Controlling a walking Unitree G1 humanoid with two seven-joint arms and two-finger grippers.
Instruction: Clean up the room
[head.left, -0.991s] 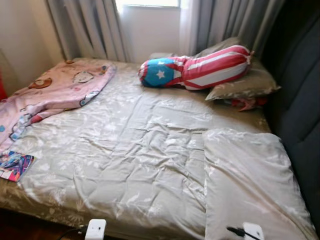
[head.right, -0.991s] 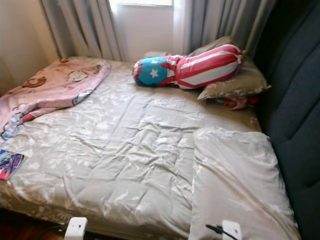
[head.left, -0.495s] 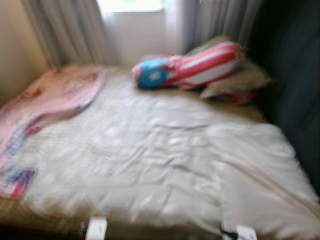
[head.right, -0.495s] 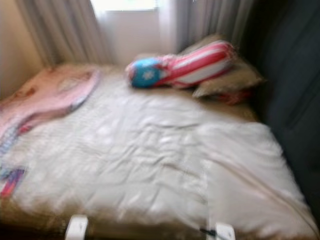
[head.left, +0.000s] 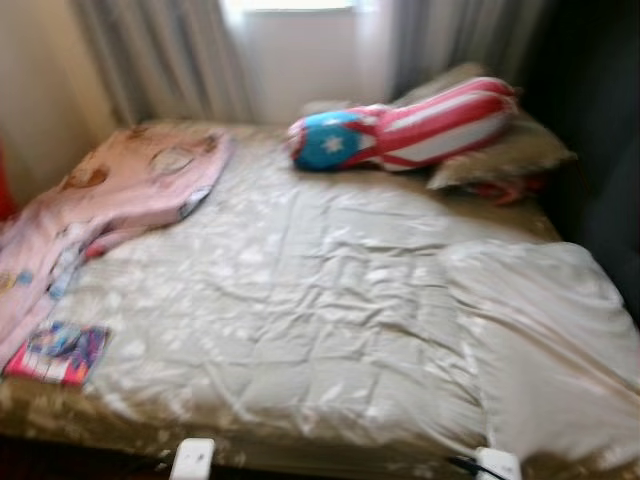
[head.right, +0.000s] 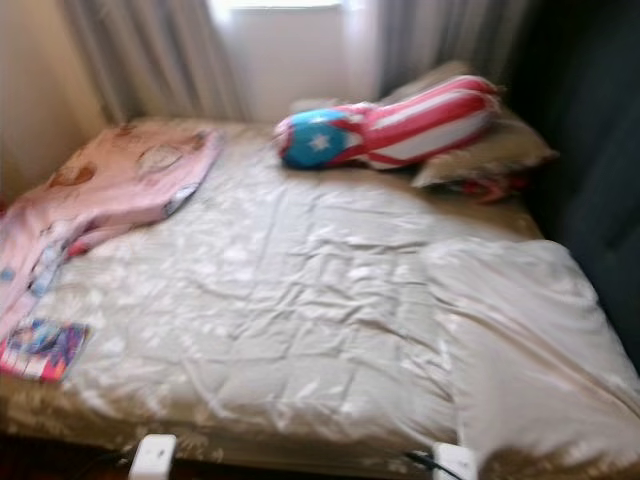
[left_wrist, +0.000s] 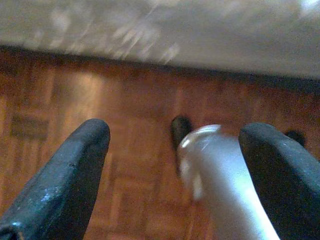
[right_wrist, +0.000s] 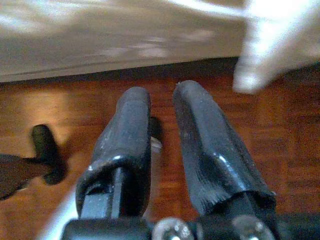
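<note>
Head views: bed with pink blanket at its far-left corner and book at its near-left edge; wrist views: left gripper spread, right gripper nearly closed, empty, over wood floor beside the bed.

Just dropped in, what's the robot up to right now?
It stands at the bed and handles nothing. The left gripper hangs open over the wood floor; the right gripper hangs low too, fingers nearly together. On the bed lie a pink blanket, a striped bolster and a small colourful book.
</note>
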